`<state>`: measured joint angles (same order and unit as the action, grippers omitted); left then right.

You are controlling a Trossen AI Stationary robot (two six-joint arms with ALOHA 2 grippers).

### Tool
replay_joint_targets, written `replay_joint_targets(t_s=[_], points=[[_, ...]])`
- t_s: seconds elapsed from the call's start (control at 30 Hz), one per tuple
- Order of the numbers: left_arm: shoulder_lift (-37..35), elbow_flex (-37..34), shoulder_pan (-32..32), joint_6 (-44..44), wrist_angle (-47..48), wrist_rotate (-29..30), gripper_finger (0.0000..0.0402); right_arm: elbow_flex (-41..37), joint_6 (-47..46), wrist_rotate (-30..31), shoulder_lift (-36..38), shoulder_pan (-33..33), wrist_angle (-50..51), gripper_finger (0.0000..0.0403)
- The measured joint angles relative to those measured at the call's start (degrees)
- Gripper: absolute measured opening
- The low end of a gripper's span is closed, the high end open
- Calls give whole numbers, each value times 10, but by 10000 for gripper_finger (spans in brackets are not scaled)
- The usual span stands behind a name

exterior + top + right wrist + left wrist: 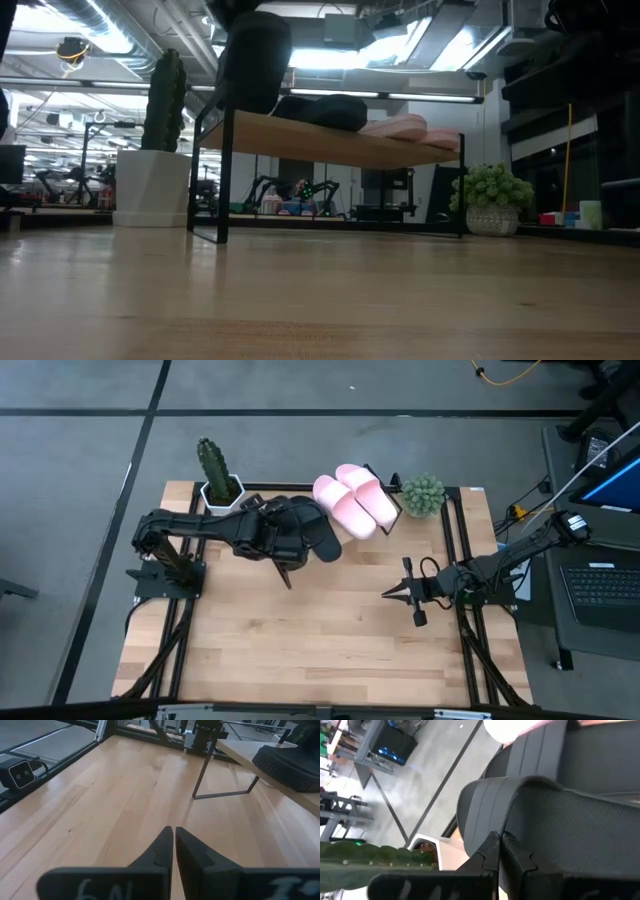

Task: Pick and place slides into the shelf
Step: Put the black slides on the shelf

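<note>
Left gripper point(283, 575) is positioned at the shelf's left end, about 11 o'clock from table centre. Its fingers point(492, 851) are seen pressed together against a matte black open-toe slide point(555, 820); whether the slide is actually pinched cannot be told. In the low view that black slide point(255, 60) is seen tilted up at the left end of the slanted light-wood shelf on a thin black wire frame point(330, 145), likely being lowered into the last free slot.

A second black slide point(325, 110) is lying flat mid-shelf. Two pale pink slides point(352, 502) are laid side by side at the shelf's right end, around 12 to 1 o'clock.

Right gripper point(388, 594) is parked at 3 o'clock, fingers closed on nothing, low over bare table; judged idle.

Surface: pale wood plank tabletop point(330, 640) in a black frame. A cactus in a white pot point(215, 472) is at 11 o'clock, a round green plant point(422, 495) at 1 o'clock. Grey floor all around, a laptop point(600, 585) at 3 o'clock off-table.
</note>
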<state>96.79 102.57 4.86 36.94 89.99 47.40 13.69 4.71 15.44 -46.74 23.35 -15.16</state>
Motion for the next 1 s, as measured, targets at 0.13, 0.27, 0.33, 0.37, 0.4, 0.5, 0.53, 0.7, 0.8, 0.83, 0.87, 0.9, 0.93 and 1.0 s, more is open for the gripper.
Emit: replay_joint_targets(t_s=[0.13,0.27,0.33,0.37,0.4,0.5,0.53,0.7,0.8,0.83,0.87,0.9,0.93,1.0], points=[[0,-2,-5,0,0,-11,0,0,0,0,0,0,0,23],[0,-2,-10,0,0,-16,0,0,0,0,0,0,0,23],[0,-2,-15,2,0,-18,0,0,0,0,0,0,0,23],[0,-2,-17,3,0,-21,0,0,-1,0,0,0,0,23],[0,-2,-19,3,0,-26,0,0,-1,0,0,0,0,23],[-1,-19,-26,4,0,-35,0,0,-1,0,0,0,0,23],[-1,-30,-30,5,-2,-35,0,0,-1,0,0,0,0,23],[-1,-75,-41,35,1,-30,0,0,-2,0,0,0,0,23],[-1,-84,-42,50,3,-34,0,0,-1,0,0,0,0,23],[-1,-85,-42,58,3,-35,0,0,-1,0,0,0,-1,23],[-1,-84,-41,62,2,-35,0,0,-1,0,0,0,0,23],[-1,-84,-41,63,2,-36,0,0,-1,0,0,0,-1,23],[-1,-84,-41,64,2,-36,0,0,-1,0,0,0,0,23],[-1,-84,-40,65,1,-36,0,0,-1,0,0,0,-1,23]])
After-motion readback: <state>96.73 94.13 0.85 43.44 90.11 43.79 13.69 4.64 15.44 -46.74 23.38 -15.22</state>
